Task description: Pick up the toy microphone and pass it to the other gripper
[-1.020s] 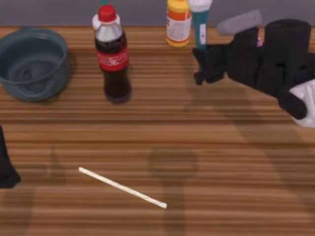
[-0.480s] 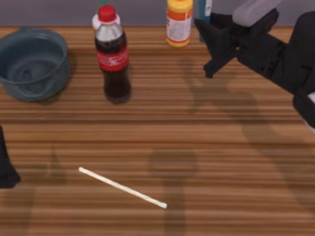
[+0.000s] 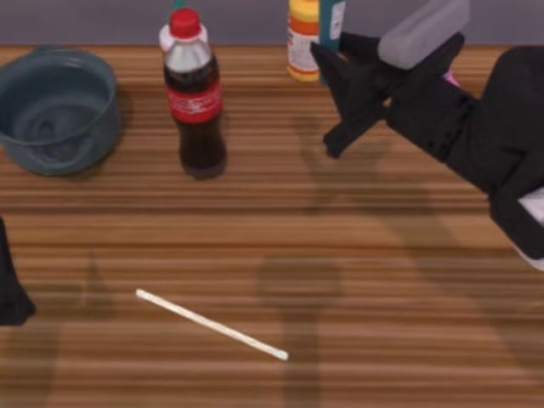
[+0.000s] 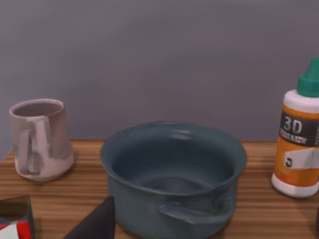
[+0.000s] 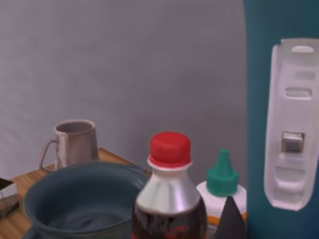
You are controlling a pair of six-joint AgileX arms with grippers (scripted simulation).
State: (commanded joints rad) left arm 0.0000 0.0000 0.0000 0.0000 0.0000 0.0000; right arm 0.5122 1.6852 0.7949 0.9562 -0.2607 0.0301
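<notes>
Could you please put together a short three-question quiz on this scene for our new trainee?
1. True or false: the right gripper holds the toy microphone above the table.
2. What lies flat on the table nearest the top view's bottom edge: A) the white stick, B) the cola bottle, C) the bowl?
3. Fill in: the left gripper sits parked at the table's ____ edge.

Key: 1 true. 2 A. 3 left.
</notes>
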